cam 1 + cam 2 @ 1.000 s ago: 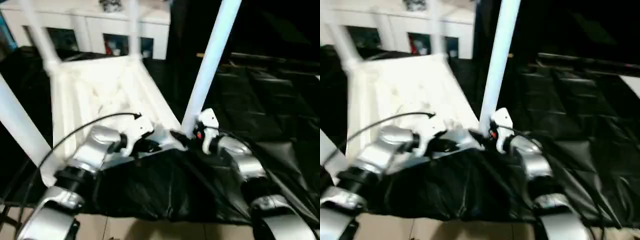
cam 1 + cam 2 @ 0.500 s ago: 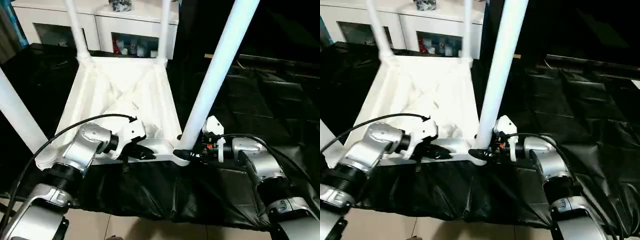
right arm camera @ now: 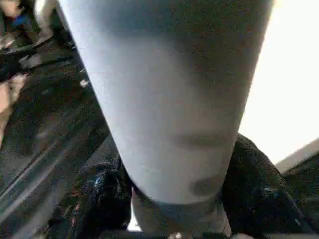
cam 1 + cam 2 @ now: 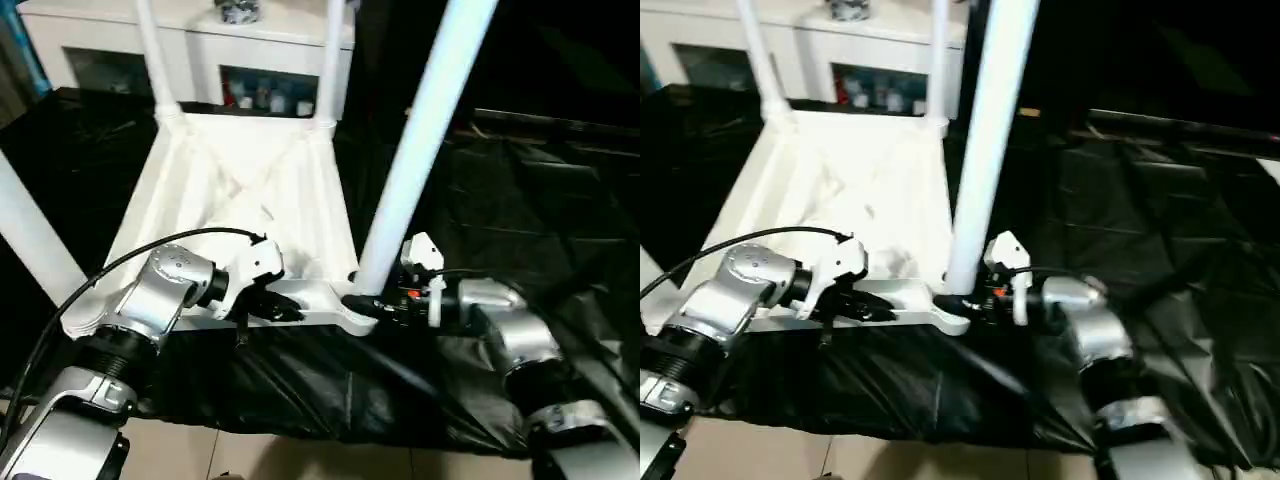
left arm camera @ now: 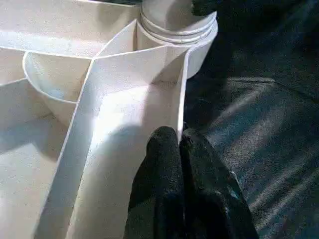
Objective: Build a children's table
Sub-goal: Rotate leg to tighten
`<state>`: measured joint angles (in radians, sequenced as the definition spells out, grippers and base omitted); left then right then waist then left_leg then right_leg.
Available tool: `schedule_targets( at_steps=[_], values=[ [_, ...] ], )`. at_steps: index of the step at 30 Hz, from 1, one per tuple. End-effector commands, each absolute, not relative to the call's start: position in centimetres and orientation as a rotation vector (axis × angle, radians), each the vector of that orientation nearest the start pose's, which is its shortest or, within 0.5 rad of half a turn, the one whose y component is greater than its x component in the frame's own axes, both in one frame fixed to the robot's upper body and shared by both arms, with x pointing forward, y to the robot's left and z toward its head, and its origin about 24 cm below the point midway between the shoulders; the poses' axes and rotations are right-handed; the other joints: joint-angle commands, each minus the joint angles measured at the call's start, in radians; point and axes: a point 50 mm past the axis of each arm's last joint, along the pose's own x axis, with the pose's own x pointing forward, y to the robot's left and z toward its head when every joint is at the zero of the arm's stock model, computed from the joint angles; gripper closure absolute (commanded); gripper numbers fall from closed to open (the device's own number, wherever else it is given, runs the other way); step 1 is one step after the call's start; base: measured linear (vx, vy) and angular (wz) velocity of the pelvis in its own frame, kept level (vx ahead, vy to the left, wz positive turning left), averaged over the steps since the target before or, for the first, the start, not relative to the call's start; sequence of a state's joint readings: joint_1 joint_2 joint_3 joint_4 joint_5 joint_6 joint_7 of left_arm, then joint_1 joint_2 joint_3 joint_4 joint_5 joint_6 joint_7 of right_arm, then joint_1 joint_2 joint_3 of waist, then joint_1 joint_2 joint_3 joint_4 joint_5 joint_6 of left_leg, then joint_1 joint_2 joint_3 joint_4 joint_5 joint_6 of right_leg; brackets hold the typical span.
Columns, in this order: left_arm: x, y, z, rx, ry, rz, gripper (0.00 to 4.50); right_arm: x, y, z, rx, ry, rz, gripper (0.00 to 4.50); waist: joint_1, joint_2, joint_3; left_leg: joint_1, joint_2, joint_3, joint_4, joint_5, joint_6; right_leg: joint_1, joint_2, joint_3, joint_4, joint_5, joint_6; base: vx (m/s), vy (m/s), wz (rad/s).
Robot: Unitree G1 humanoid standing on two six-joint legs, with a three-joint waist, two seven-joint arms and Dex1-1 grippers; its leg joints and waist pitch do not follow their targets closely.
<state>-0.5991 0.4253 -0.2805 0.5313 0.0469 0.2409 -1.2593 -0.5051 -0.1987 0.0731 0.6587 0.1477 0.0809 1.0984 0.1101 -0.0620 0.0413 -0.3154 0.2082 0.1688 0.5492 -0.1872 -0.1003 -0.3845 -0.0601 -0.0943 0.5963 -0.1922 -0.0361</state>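
left end effector (image 4: 285, 308): closed, pinching the near rim of the table (image 4: 250, 190) | table: upside down on a black sheet (image 4: 520, 200), legs up | right end effector (image 4: 372, 305): fingers around the near right leg (image 4: 415, 150) at its base

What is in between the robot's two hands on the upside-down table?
In the left eye view, between the left end effector and the right end effector lies the tabletop's white front edge, ending at the corner socket holding a leg.
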Motion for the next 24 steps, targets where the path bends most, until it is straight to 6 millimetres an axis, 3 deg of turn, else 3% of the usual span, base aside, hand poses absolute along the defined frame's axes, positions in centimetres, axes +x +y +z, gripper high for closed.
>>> schedule_targets(
  at_steps=[1, 3, 4, 5, 8, 12, 18, 19, 24],
  values=[
    [32.3, 13.4, 5.6, 0.387, 0.54, -1.224, 4.5, 30.1, -9.8, 0.9, 0.161, 0.381, 1.127, 2.46, 0.002, 0.018, -0.037, -0.007, 0.03, -0.011, -0.065, -0.267, 0.006, 0.036, -0.098, 0.058, -0.094, -0.439, -0.123, 0.0, 0.0, 0.0],
    [32.6, 11.3, 5.3, 0.355, 0.514, -1.184, 4.5, 30.6, -8.5, 0.3, 0.2, 0.386, 0.991, 2.46, -0.005, 0.022, -0.034, -0.003, 0.028, -0.014, -0.065, -0.302, -0.001, 0.031, -0.1, 0.056, -0.107, -0.525, -0.093, -0.03, 0.006, -0.03],
    [32.6, 11.3, 5.3, 0.354, 0.514, -1.184, 4.5, 30.6, -8.5, 0.3, 0.201, 0.386, 0.989, 2.46, -0.01, 0.019, -0.033, -0.004, 0.028, -0.014, -0.066, -0.309, -0.004, 0.03, -0.098, 0.055, -0.109, -0.536, -0.086, 0.0, 0.0, 0.0],
    [32.7, 9.9, 5.1, 0.342, 0.502, -1.164, 4.5, 30.8, -7.5, 0.0, 0.202, 0.403, 0.931, 2.46, -0.011, 0.018, -0.033, -0.004, 0.027, -0.018, -0.065, -0.327, -0.006, 0.031, -0.099, 0.051, -0.113, -0.565, -0.074, 0.0, 0.0, 0.0],
    [32.7, 8.2, 5.0, 0.322, 0.488, -1.145, 4.5, 31.1, -6.1, -0.2, 0.208, 0.419, 0.864, 2.46, -0.025, 0.023, -0.034, -0.003, 0.027, -0.02, -0.066, -0.359, -0.008, 0.026, -0.096, 0.049, -0.115, -0.567, -0.071, 0.0, 0.0, 0.0],
    [32.5, 5.8, 4.6, 0.334, 0.486, -1.127, 4.5, 31.7, -3.4, -0.1, 0.19, 0.443, 0.753, 2.46, -0.029, 0.022, -0.034, 0.001, 0.024, -0.02, -0.064, -0.376, -0.002, 0.021, -0.097, 0.049, -0.12, -0.572, -0.066, 0.0, 0.0, 0.0],
    [32.3, 6.1, 4.5, 0.351, 0.489, -1.141, 4.5, 32.1, -2.7, 0.7, 0.136, 0.397, 0.766, 2.46, -0.032, 0.023, -0.036, 0.0, 0.025, -0.02, -0.066, -0.382, 0.008, 0.019, -0.096, 0.053, -0.116, -0.531, -0.075, 0.0, 0.0, 0.0],
    [32.2, 6.6, 4.5, 0.357, 0.493, -1.143, 4.5, 32.1, -2.8, 0.8, 0.136, 0.384, 0.782, 1.94, -0.033, 0.022, -0.037, -0.002, 0.026, -0.019, -0.068, -0.377, 0.01, 0.022, -0.095, 0.054, -0.113, -0.512, -0.08, 0.0, 0.0, 0.0],
    [32.0, 8.6, 4.4, 0.369, 0.502, -1.165, 4.5, 32.1, -4.8, 1.1, 0.166, 0.334, 0.87, 1.58, -0.038, 0.018, -0.042, -0.013, 0.028, -0.014, -0.067, -0.31, 0.027, 0.031, -0.094, 0.062, -0.099, -0.398, -0.12, 0.0, 0.0, 0.0]
  ],
)
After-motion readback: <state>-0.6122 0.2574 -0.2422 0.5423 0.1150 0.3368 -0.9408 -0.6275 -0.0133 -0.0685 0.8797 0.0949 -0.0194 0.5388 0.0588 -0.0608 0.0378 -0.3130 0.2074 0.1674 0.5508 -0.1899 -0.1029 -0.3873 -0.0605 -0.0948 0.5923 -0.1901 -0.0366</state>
